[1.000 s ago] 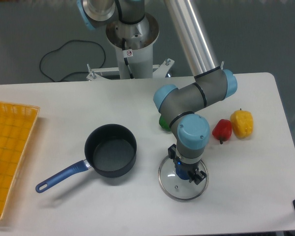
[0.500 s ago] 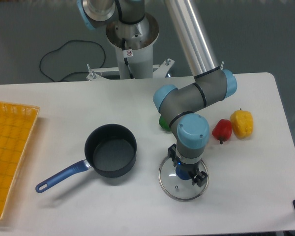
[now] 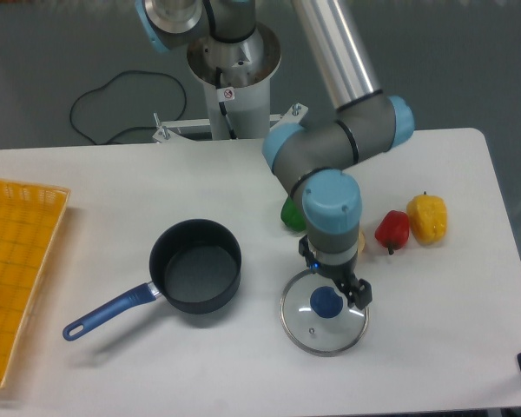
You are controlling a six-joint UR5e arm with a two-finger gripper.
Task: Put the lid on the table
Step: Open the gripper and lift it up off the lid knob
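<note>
The round glass lid (image 3: 323, 314) with a silver rim and blue knob (image 3: 326, 301) lies flat on the white table (image 3: 434, 347), right of the saucepan. My gripper (image 3: 341, 285) hangs just above the lid's far edge, open, with nothing between its fingers. The blue knob shows fully, just in front of the fingertips. The arm reaches down from the back.
A dark saucepan (image 3: 195, 265) with a blue handle stands left of the lid. A green pepper (image 3: 291, 214) lies left of the arm, a red pepper (image 3: 392, 230) and a yellow pepper (image 3: 427, 217) right of it. A yellow-orange grid tray (image 3: 13, 269) sits at the left edge.
The gripper let go of the lid's knob and rose up and back. The knob, hidden before by the fingers, now shows. The lid stays flat on the table.
</note>
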